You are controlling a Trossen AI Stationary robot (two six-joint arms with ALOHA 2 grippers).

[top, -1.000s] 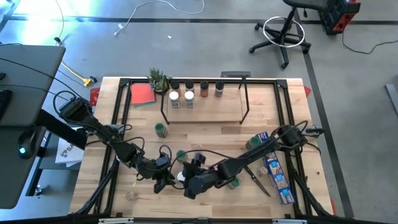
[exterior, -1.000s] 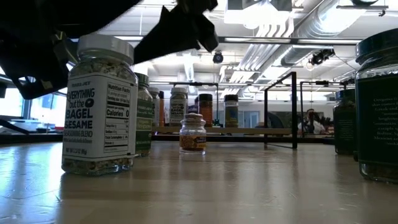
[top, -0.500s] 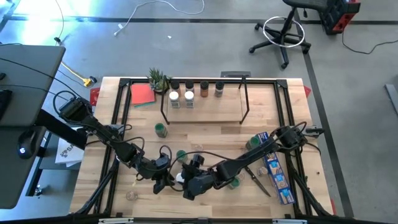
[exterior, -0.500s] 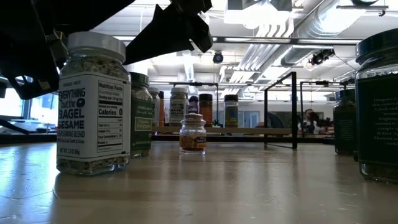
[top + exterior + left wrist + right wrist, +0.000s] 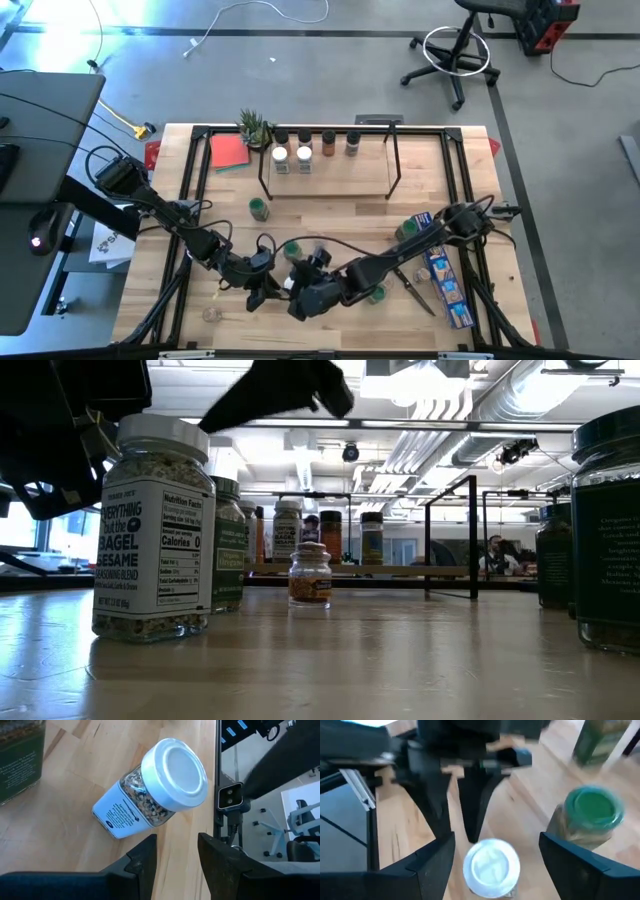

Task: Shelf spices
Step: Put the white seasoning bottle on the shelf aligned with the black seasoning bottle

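white-capped jar (image 5: 290, 284) | hemmed: left pincer (image 5: 263, 293), right pincer (image 5: 297, 297)

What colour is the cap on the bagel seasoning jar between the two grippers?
White; the bagel seasoning jar shows its cap best in the left wrist view.

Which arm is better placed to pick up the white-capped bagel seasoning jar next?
Right, most likely. The right claw is open wide, and the white-capped jar sits between its fingers in its wrist view. The left claw is short of the jar, with a narrower opening.
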